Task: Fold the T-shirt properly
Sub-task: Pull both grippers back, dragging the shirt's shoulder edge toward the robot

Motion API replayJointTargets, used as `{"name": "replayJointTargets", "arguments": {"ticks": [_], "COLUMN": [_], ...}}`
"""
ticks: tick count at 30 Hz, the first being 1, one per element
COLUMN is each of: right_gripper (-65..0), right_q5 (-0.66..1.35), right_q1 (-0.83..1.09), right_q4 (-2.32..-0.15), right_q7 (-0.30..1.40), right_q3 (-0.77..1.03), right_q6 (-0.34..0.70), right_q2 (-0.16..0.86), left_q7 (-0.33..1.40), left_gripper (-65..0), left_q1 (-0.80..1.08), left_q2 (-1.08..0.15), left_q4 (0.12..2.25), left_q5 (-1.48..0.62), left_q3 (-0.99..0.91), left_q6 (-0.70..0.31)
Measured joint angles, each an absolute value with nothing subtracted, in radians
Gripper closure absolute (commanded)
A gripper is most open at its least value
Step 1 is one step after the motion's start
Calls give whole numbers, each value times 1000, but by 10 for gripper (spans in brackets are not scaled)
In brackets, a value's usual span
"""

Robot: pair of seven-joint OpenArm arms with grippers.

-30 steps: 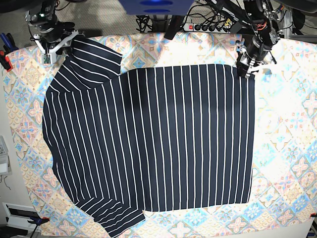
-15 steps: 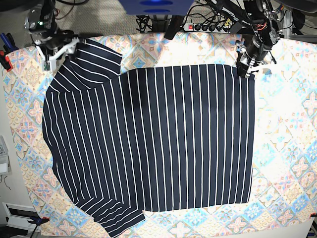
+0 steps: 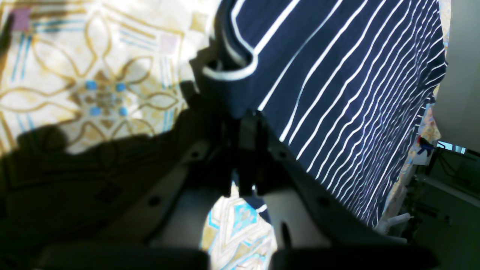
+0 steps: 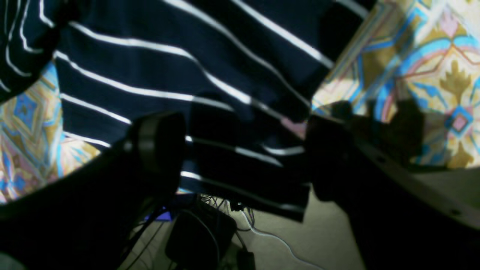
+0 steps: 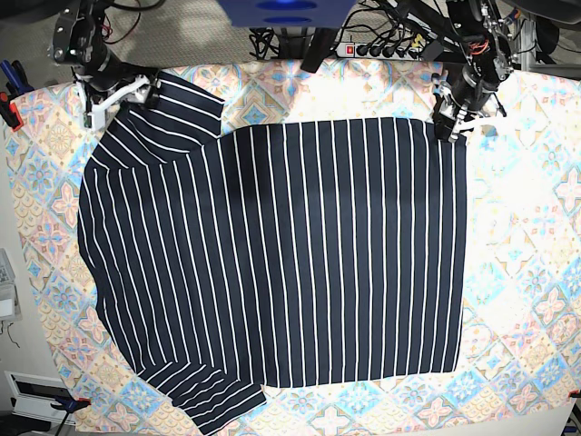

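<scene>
The dark navy pinstriped T-shirt [image 5: 272, 254] lies spread flat on the patterned tablecloth [image 5: 526, 272], with one sleeve at the back left and one at the front left. My left gripper [image 5: 448, 129] is at the shirt's back right corner; in the left wrist view it [image 3: 243, 123] is shut on that corner of the shirt [image 3: 337, 93]. My right gripper [image 5: 123, 94] is at the back left sleeve. In the right wrist view it [image 4: 243, 157] is open, with its fingers [image 4: 157, 142] on either side of the sleeve's hem [image 4: 168, 56].
A power strip [image 5: 381, 47] and cables lie behind the table's back edge. Clamps [image 5: 9, 107] sit at the left edge. A blue housing [image 5: 286, 11] hangs over the back middle. Bare tablecloth shows to the right of the shirt and along the front.
My right gripper has moved right and slightly to the front, from beside the sleeve onto its edge. The left gripper and the shirt's body have stayed put.
</scene>
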State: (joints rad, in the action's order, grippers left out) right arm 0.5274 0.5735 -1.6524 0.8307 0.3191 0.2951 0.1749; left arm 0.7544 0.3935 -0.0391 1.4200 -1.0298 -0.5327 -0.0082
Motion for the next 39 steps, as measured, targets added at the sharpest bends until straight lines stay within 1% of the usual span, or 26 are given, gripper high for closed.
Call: {"name": "replayJointTargets", "arguments": {"ticks": [5, 6, 9, 11, 15, 16, 20, 23, 27, 31, 37, 39], "right_gripper": [-201, -174, -144, -113, -15, 0, -1, -1, -1, -1, -1, -1], "right_q5": [530, 533, 530, 532, 536, 552, 611, 591, 592, 607, 594, 595], "right_q1": [577, 575, 577, 579, 580, 581, 614, 656, 701, 753, 825, 836], "right_q4": [-1640, -1634, -1625, -1625, -1643, -1654, -1716, -1742, -1767, -1777, -1777, -1782], "right_q7": [831, 830, 831, 832, 835, 836, 831, 833, 831, 830, 836, 834], "right_q3": [318, 318, 318, 318, 318, 318, 355, 398, 427, 464, 501, 501], "right_q6": [295, 296, 295, 295, 294, 294, 307, 294, 304, 438, 450, 491], "right_q2": [175, 175, 173, 172, 172, 172, 171, 175, 175, 172, 175, 173], "left_q7": [754, 755, 755, 755, 755, 756, 796, 816, 823, 819, 816, 816], "left_gripper": [0, 0, 0, 0, 0, 0, 0, 0, 0, 0, 0, 0], "left_q1": [393, 393, 393, 393, 399, 405, 443, 485, 530, 566, 613, 619], "left_q2": [-39, -39, -39, -39, -39, -39, -38, -36, -33, -36, -36, -36], "left_q4": [1420, 1420, 1420, 1420, 1423, 1425, 1457, 1514, 1551, 1555, 1560, 1560], "left_q5": [-1029, -1029, -1029, -1029, -1030, -1031, -1042, -1021, -1014, -1016, -1029, -1031], "left_q3": [-532, -533, -532, -533, -532, -531, -527, -522, -522, -523, -527, -527], "left_q6": [-8, -8, -8, -8, -8, -9, -15, -2, 0, -1, -12, -12]}}
